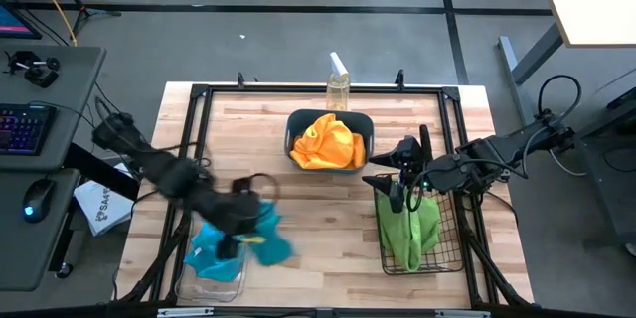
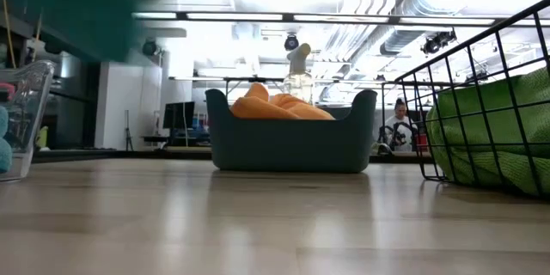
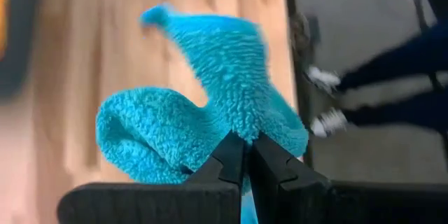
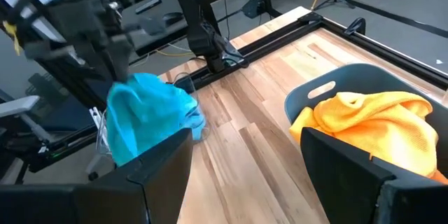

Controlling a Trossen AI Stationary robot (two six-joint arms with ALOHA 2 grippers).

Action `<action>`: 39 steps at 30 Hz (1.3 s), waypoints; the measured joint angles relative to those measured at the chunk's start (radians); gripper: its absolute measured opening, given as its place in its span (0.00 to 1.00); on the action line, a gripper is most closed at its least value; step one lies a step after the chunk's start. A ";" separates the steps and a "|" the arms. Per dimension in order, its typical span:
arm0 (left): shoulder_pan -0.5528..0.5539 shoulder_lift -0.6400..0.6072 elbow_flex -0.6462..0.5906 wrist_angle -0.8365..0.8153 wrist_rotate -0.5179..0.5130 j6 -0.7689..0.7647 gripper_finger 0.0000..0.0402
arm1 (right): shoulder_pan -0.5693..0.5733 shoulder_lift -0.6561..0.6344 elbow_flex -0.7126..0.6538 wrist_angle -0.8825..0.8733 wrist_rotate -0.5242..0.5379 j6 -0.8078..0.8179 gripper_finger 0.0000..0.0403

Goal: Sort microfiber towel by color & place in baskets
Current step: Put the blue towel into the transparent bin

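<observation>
— Wooden planks make the tabletop (image 1: 318, 243), with a black frame around it. What lies on it?

— Three baskets. A dark teal tub (image 1: 330, 140) stands near the far edge at the middle, holding orange towels (image 1: 328, 143). A black wire basket (image 1: 422, 227) is near the right edge, toward the front, with a green towel (image 1: 410, 227) inside. A clear bin (image 1: 211, 276) sits at the front left corner (some blue cloth already shows in it).

— And the blue towel?

— The blue towel (image 3: 210, 122) is a bright turquoise, with a fuzzy looped pile, crumpled and folded over itself. The left gripper (image 3: 246, 159) has its fingers pinched together on it and holds it in the air, just above the clear bin.

— Where is the right arm?

— The right gripper (image 1: 397, 191) hangs over the wire basket, its fingers wide apart with nothing between them.

— Anything else?

— A clear spray bottle (image 1: 338, 83) stands at the far edge, behind the tub.
</observation>
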 joint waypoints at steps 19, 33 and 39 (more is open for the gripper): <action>-0.279 -0.052 -0.162 -0.431 -0.045 -0.495 0.00 | 0.000 0.000 0.000 0.000 0.039 0.043 0.65; -0.280 0.192 -0.202 0.006 0.084 -0.309 0.00 | 0.000 0.000 0.000 0.000 0.039 0.051 0.65; -0.331 0.220 -0.202 -0.175 0.106 -0.342 0.00 | 0.000 0.000 0.000 -0.003 0.039 0.051 0.65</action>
